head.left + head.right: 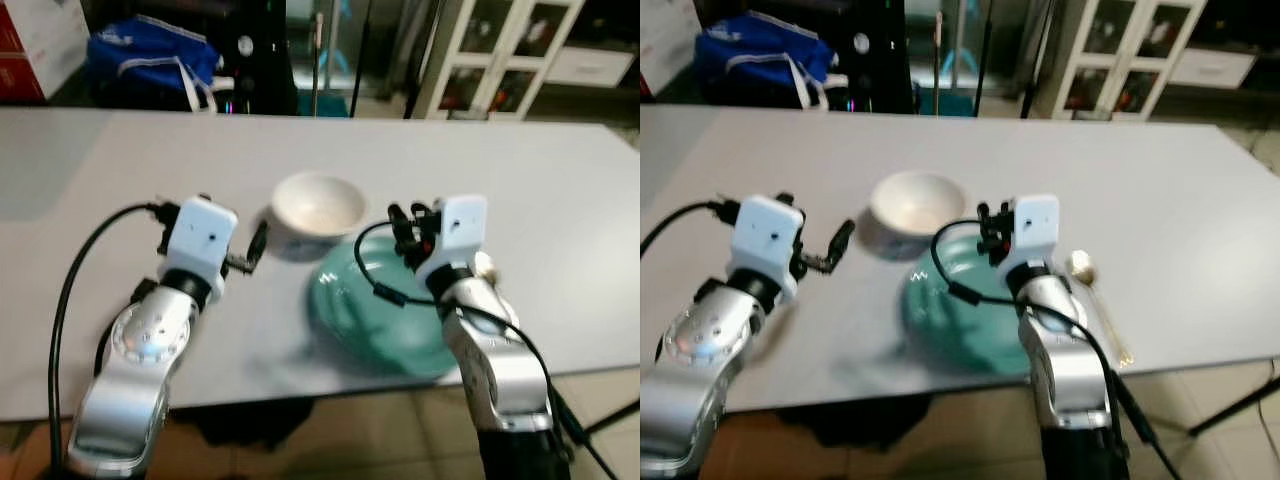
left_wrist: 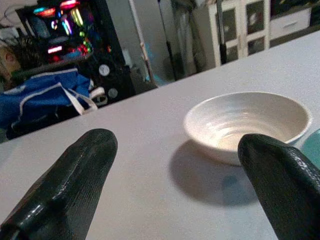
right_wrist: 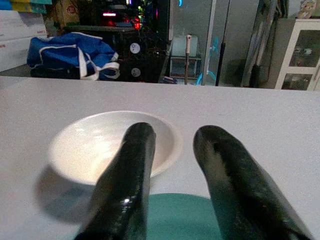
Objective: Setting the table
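Stereo head views and two wrist views of a pale grey table (image 1: pixel 560 200). The left gripper (image 1: pixel 250 252) hovers low over the tabletop with its two black fingers (image 2: pixel 85 175) spread wide and nothing between them. A white bowl (image 1: pixel 318 208) stands upright and empty just ahead of this gripper, toward the robot's right, with a small gap between fingertips and bowl wall. The right gripper (image 3: pixel 175 165) hangs above the far edge of a teal plate (image 1: pixel 950 320); its fingers (image 3: pixel 127 180) are parted by a narrow gap and hold nothing. The white bowl sits directly beyond these fingertips, close to the far rim of the teal plate; whether bowl and plate touch cannot be told. The plate lies flat beneath and behind the right gripper, extending toward the near table edge under the silver forearm. A gold spoon (image 1: pixel 1095 300) lies on the table just to the outer right of the right wrist, beside the plate's right edge, bowl end pointing away from the robot. Beyond the far table edge, past both grippers, are a blue bag (image 1: pixel 150 55) on the left and a white glass-door cabinet (image 1: pixel 500 50) on the right.
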